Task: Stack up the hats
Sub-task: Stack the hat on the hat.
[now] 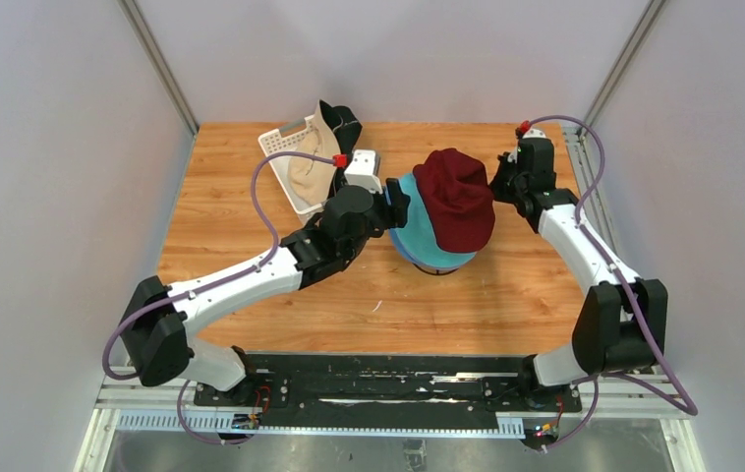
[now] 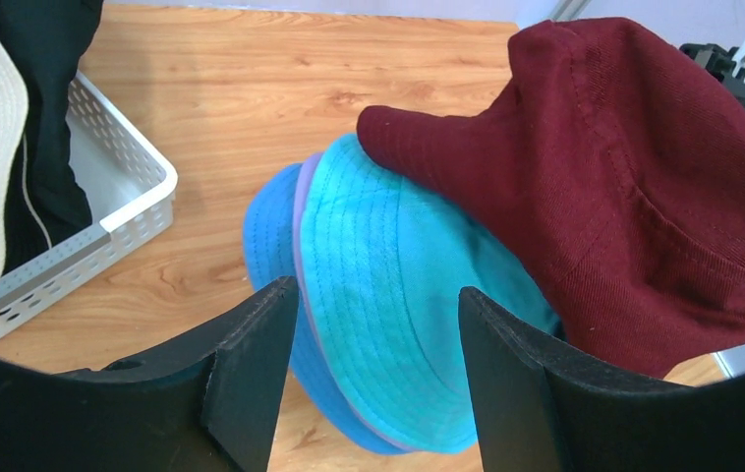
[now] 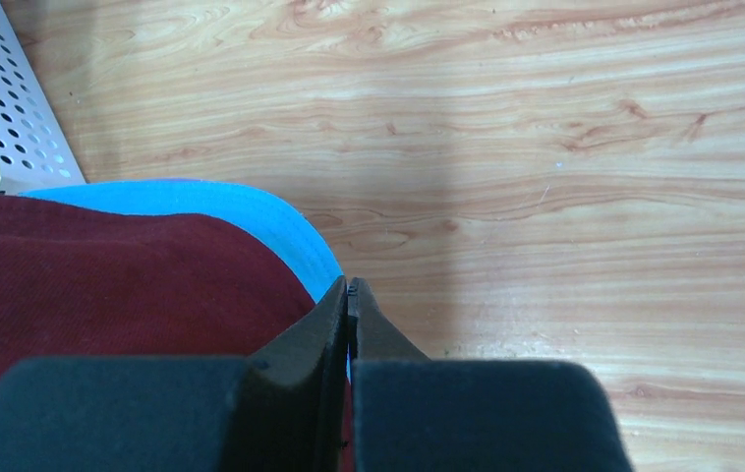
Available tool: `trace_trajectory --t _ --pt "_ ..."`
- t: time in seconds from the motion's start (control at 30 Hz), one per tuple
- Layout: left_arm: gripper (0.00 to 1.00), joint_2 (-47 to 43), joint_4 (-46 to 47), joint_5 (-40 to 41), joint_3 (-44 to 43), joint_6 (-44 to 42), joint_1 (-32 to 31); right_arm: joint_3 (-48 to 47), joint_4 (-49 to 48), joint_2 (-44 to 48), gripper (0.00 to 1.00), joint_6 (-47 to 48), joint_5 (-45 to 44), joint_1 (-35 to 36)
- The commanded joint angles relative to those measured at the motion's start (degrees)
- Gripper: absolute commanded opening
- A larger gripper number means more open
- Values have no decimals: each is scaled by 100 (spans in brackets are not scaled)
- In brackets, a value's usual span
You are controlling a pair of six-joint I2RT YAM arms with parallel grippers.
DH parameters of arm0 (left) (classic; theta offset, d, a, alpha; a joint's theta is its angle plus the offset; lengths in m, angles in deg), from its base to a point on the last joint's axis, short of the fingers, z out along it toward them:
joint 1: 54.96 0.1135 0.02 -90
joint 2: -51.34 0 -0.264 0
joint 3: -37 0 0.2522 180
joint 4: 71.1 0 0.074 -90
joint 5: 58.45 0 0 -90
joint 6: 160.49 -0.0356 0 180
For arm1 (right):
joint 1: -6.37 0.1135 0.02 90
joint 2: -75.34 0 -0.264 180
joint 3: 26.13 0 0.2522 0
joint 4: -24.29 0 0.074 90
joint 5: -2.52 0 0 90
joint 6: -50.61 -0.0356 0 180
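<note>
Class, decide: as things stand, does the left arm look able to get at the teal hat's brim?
Probably yes. The left gripper is open and right beside the teal hat, whose near side is bare; the dark red hat covers only the other side.

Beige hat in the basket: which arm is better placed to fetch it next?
Left, likely. The left tool is open and close to the white basket holding the beige hat; the right tool is shut, beyond the dark red hat.
</note>
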Motion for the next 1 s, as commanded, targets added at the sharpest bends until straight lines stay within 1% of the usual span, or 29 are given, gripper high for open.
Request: trace_trajectory --t 0.0,0.57,0.7,0.97 --pt "65 152 347 12 -131 -132 -20 -327 -201 -192 1 64 29 130" --pt "65 655 804 -422 -471 -206 -20 -395 -224 -202 1 131 49 266" --pt "65 522 954 -389 -388 -244 -20 -381 -224 -212 1 146 29 297" --pt "65 18 1578 -333 23 -363 -13 -403 -209 -229 1 198 -37 379"
